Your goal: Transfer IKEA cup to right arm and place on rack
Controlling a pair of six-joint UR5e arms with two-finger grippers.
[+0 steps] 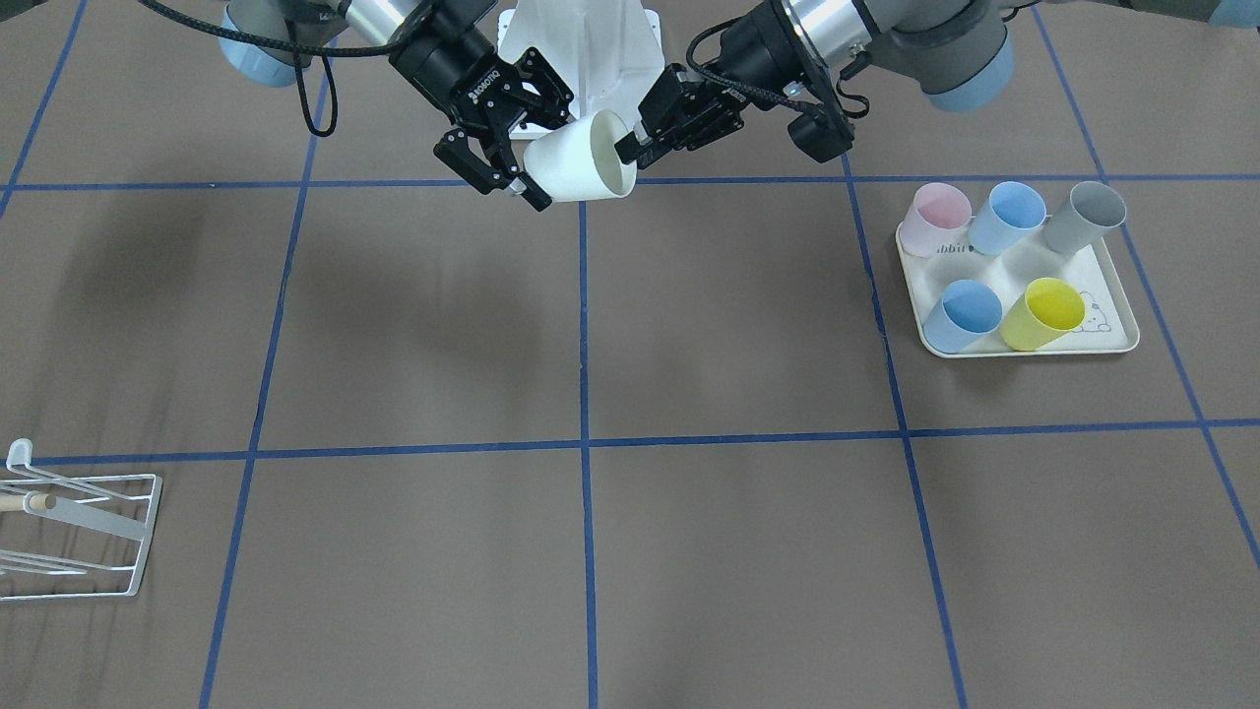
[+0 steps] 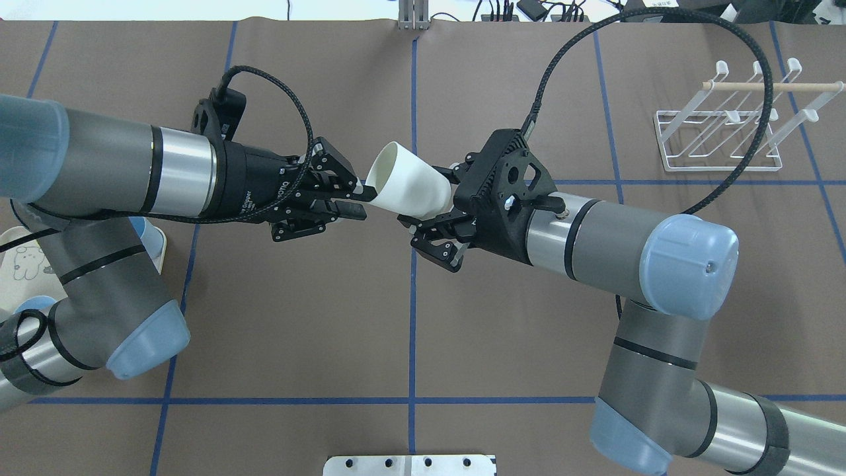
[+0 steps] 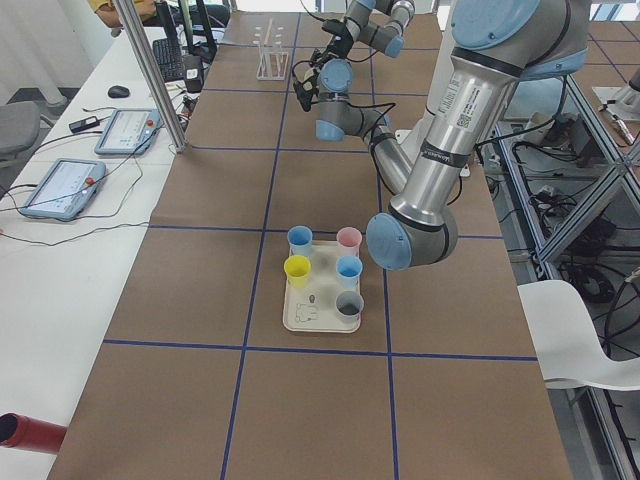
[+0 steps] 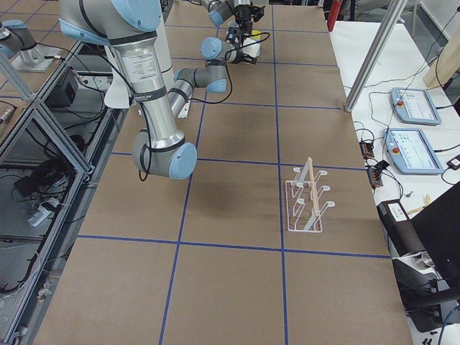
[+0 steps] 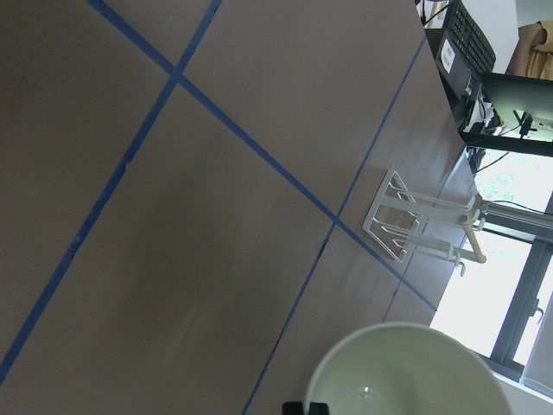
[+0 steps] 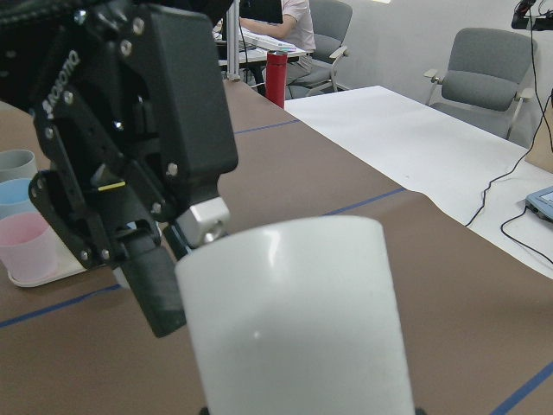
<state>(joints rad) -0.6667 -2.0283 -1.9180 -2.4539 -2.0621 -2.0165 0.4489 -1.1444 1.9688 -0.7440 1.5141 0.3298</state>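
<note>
A cream tray point(image 1: 1107, 276) sits on the brown bench point(image 1: 738, 325), which is crossed by blue tape lines point(image 1: 584, 315). On the tray, one row holds a pink cup point(image 1: 935, 219), a blue cup point(image 1: 1012, 217) and a grey cup point(image 1: 1086, 217). The other row holds a second blue cup point(image 1: 965, 315) and a yellow cup point(image 1: 1045, 313).

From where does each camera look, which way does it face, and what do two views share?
Front-facing: across the table, facing the robot; both arms meet at the white cup.
Overhead: behind the robot, looking down; left pincer, right pincer.
Exterior left: table's end by the tray; left arm near.
Exterior right: table's end by the rack; right arm near.
Left wrist: past the cup's mouth toward the rack; two fingertips.
Right wrist: along the cup toward the left pincer.
Both wrist views share the cup.
</note>
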